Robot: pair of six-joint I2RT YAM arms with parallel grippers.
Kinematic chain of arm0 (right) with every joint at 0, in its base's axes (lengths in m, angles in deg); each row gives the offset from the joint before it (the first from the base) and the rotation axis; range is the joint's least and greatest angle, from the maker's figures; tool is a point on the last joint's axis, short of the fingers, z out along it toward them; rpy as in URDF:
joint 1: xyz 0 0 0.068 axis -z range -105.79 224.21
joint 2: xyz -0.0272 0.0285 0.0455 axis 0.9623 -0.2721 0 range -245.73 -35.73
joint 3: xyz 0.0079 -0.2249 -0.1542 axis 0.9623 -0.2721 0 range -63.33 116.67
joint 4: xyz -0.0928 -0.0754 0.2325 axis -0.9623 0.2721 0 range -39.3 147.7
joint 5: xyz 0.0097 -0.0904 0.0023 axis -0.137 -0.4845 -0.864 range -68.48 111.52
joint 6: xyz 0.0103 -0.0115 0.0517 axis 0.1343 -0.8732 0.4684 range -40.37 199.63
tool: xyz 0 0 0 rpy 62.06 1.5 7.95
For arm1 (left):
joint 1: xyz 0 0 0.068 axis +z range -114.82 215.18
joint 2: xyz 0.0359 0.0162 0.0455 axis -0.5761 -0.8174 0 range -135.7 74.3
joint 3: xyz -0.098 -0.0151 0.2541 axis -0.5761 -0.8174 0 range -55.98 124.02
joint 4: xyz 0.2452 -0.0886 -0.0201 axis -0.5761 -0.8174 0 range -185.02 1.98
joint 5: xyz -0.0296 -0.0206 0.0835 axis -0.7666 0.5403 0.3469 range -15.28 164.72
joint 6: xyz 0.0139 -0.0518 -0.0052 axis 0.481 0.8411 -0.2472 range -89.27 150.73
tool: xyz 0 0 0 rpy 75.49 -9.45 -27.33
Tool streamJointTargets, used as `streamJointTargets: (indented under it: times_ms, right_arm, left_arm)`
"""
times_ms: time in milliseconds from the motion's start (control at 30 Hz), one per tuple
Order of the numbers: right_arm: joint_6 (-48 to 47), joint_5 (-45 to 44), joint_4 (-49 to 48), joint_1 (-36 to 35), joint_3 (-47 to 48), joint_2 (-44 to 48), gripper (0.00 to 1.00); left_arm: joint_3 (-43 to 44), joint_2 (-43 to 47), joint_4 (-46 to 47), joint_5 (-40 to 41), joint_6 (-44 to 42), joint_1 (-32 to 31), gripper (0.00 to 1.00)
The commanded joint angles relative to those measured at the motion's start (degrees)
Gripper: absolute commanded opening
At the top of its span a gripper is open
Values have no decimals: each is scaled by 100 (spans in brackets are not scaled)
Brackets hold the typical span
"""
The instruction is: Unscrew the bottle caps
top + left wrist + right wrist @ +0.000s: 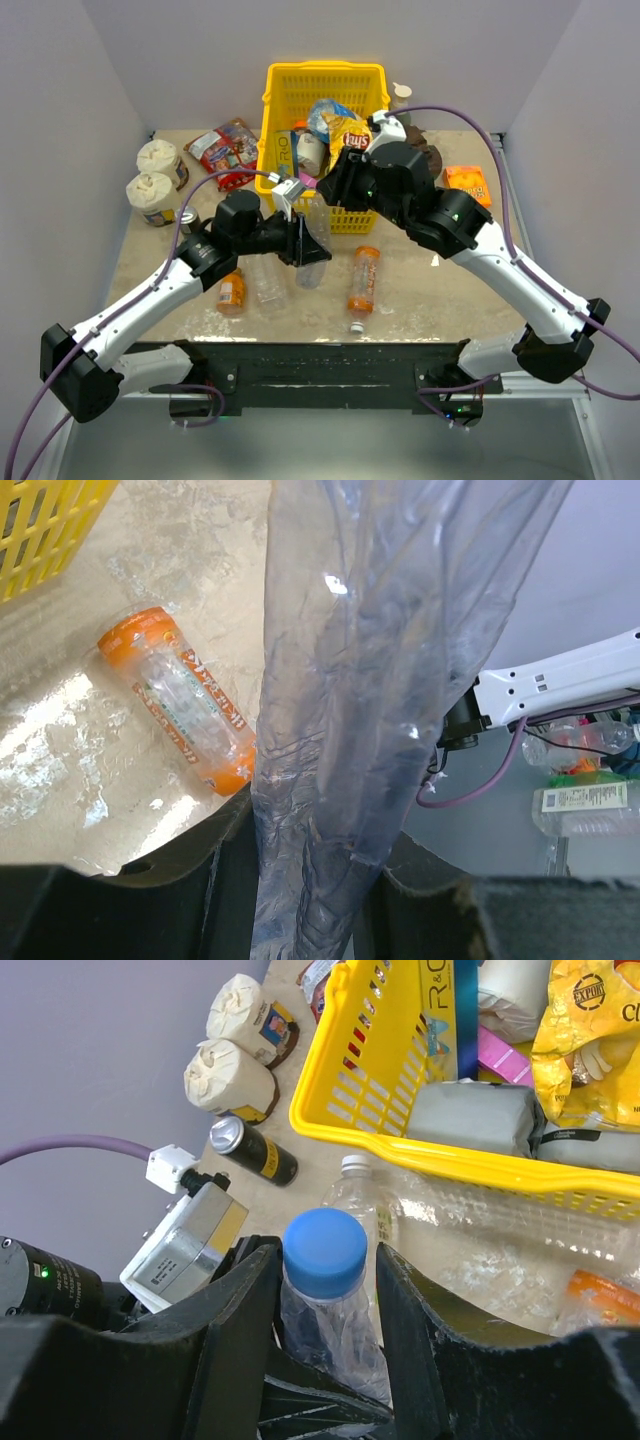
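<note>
left gripper (300,243): holds clear bottle (312,270) | right gripper (335,187): at its top | orange-label bottle (363,280): lying

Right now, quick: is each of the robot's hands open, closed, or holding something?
Left fingers: closed on the crinkled clear plastic bottle.
Right fingers: either side of a round blue plastic cap; whether they grip it cannot be told.

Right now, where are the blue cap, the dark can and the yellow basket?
blue cap (325,1250): right wrist view, middle of its top.
dark can (255,1152): right wrist view, its side.
yellow basket (470,1167): right wrist view, near rim.
</note>
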Motion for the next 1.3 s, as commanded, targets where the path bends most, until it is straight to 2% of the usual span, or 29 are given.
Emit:
streamJointTargets:
  times_ms: [0,267,400,533,800,833,1067,1267]
  right_arm:
    - [35,69,-262,-19,2,76,47]
    - [62,60,-332,-11,-51,103,31]
    - [53,130,-332,-11,-68,94,17]
    - [-52,297,-499,33,-182,190,8]
    - [-562,1668,-1088,603,-709,506,2]
    - [-650,2078,-1193,683,-762,533,2]
    - [-1072,3485,-1756,1211,-1325,920,0]
    - [-1590,4059,-1756,1264,-1325,946,0]
  left_arm:
    - [-20,162,254,-228,80,31,35]
    - [-99,277,245,-290,27,31,35]
    - [-134,294,367,-421,27,31,35]
    - [-231,399,570,-571,53,31,35]
    - [-591,646,1553,-1142,238,31,34]
    - [-617,646,1633,-1264,281,31,34]
    - [-820,725,2354,-1757,440,31,34]
    - [-934,734,2889,-2039,589,31,34]
